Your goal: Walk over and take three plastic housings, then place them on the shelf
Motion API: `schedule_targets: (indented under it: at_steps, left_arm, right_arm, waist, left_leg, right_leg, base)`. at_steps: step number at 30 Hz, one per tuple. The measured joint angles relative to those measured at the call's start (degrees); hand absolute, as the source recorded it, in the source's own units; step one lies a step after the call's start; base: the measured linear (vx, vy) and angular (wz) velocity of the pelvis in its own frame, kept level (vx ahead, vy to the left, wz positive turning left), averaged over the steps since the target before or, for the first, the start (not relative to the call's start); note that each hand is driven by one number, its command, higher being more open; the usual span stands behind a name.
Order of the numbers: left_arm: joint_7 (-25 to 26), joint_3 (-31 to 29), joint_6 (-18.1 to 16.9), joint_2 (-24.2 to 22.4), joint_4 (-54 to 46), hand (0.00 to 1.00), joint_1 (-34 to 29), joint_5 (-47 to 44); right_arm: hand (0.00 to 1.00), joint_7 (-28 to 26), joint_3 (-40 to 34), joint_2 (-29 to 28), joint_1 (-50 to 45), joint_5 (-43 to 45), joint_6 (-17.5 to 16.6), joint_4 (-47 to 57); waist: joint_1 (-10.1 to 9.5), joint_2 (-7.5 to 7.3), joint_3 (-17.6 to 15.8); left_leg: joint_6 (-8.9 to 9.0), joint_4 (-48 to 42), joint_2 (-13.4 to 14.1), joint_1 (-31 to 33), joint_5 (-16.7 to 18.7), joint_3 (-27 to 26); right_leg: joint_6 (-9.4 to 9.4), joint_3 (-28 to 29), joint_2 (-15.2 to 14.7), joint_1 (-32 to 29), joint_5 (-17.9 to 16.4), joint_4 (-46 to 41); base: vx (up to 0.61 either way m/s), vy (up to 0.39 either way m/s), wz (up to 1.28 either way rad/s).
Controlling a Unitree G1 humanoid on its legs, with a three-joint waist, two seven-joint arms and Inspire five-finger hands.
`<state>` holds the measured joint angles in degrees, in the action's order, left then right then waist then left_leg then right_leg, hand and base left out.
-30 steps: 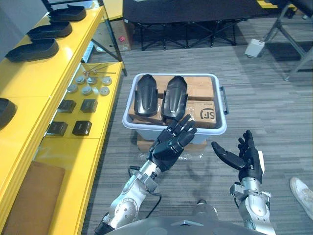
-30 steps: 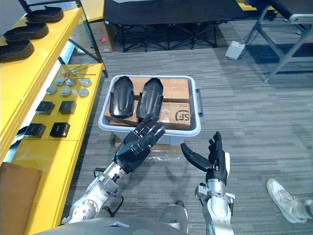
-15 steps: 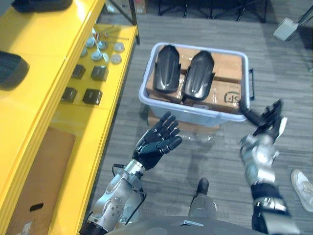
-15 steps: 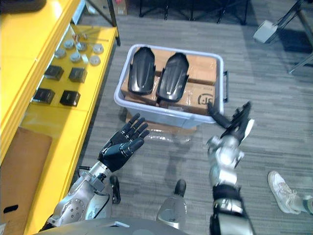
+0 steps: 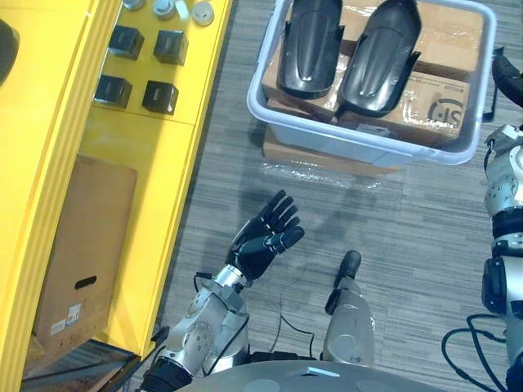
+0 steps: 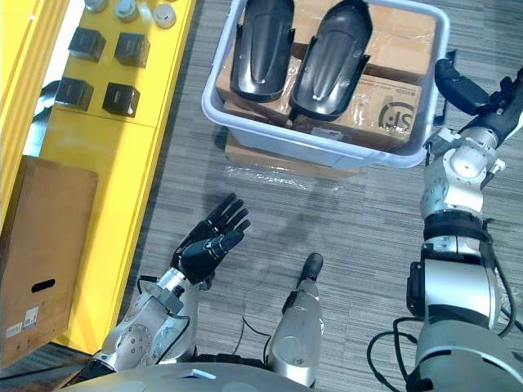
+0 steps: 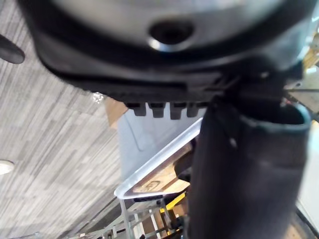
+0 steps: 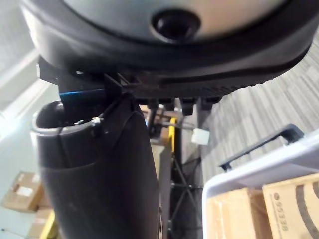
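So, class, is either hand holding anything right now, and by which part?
Nothing is held. The left hand is open over the floor, the right hand is open beside the bin, and both housings lie in the bin.

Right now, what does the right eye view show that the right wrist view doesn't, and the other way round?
The right eye view gives two black plastic housings side by side on cardboard boxes in the grey bin, the yellow shelf with small black blocks, and the open left hand above the floor. The right wrist view gives a small pale box on the floor beyond the bin and stacked cartons far off. Both have the bin's rim, a printed cardboard box inside it and the open right hand.
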<state>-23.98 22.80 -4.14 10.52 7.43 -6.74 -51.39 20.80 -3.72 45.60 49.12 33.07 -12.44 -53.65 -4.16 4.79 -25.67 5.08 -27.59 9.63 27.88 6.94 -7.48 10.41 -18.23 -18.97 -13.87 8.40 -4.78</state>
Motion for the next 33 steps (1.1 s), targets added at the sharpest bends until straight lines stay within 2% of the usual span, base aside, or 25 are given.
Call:
schedule_targets:
  at_steps: [4, 9, 13, 22, 28, 29, 33]
  left_arm:
    - [-0.03, 0.87, -1.12, -0.78, 2.96, 1.00, 0.10, -0.27]
    - [-0.02, 1.69, -1.13, -1.38, 5.35, 1.00, 0.16, -0.66]
    - [0.05, 1.44, -1.17, -1.88, 5.63, 1.00, 0.44, -2.54]
    - [0.05, 1.19, -2.21, -2.82, 6.17, 1.00, 0.44, -3.00]
    - [-0.10, 1.41, -2.22, -2.87, 8.01, 1.00, 0.47, -4.78]
    - [-0.11, 1.44, -2.25, -2.86, 8.79, 1.00, 0.49, -4.85]
    - [-0.21, 1.80, -2.34, -2.86, 11.45, 1.00, 0.88, -5.01]
  right_arm:
    - [1.00, -1.65, 4.33, 1.67, 5.15, 1.14, 1.94, -3.16]
    - [1.00, -1.69, 6.75, 1.87, 10.72, 0.88, 2.98, -3.92]
    - [1.00, -2.58, 9.72, 4.46, 12.56, -1.11, 7.70, -4.12]
    - [1.00, -1.58, 12.21, 4.45, 12.82, -3.45, 19.53, -9.76]
    - [1.00, -3.82, 13.45, 4.46, 17.02, -7.03, 22.71, -14.43]
    - [0.00, -4.55, 13.54, 4.46, 17.78, -8.60, 23.04, -15.50]
    - [0.00, -5.25, 14.89, 5.82, 19.45, -11.43, 23.71, -17.90]
  waist:
    - [-1.40, 1.33, -1.27]
    - [-2.30, 1.71, -2.02]
    - [-3.64, 2.27, -2.58]
    - [-5.02, 2.33, -2.60]
    - [-5.32, 2.41, -2.64]
    - [-5.60, 2.42, -2.64]
    - [-6.74, 2.44, -2.66]
  left_leg:
    - [-0.10, -0.18, -0.24, 1.41, -0.29, 0.87]
    - [-0.45, 0.37, -0.71, 1.86, -1.03, 1.18]
    - [-0.46, 0.97, -1.03, 1.99, -1.49, 1.51]
    - [-0.36, 2.16, -1.16, 1.94, -2.43, 1.95]
    - [-0.10, 3.09, -1.15, 1.94, -2.97, 2.27]
    - [0.34, 3.78, -1.14, 2.05, -3.16, 2.42]
    - [1.20, 5.29, -1.15, 3.46, -4.47, 4.56]
  right_leg:
    - [0.02, -0.67, -0.01, -0.62, 0.12, 0.00]
    - [0.03, -1.04, -0.31, -1.04, 0.14, -0.05]
    - [0.04, -1.61, -0.51, -1.06, 0.15, -0.14]
    - [0.03, -2.37, -0.47, -1.17, 0.14, -0.38]
    - [-0.03, -2.98, -0.44, -1.50, 0.06, -0.92]
    - [-0.13, -3.30, -0.38, -1.72, -0.03, -0.92]
    - [-1.23, -5.09, 0.37, -2.83, -0.79, -0.92]
  base:
    - [-0.05, 0.004, 0.08]
    - [-0.02, -0.001, 0.06]
    - [-0.02, -0.002, 0.06]
    - [-0.01, -0.005, 0.03]
    - [-0.04, -0.009, 0.02]
    - [-0.05, -0.029, 0.05]
    - [-0.05, -0.056, 0.11]
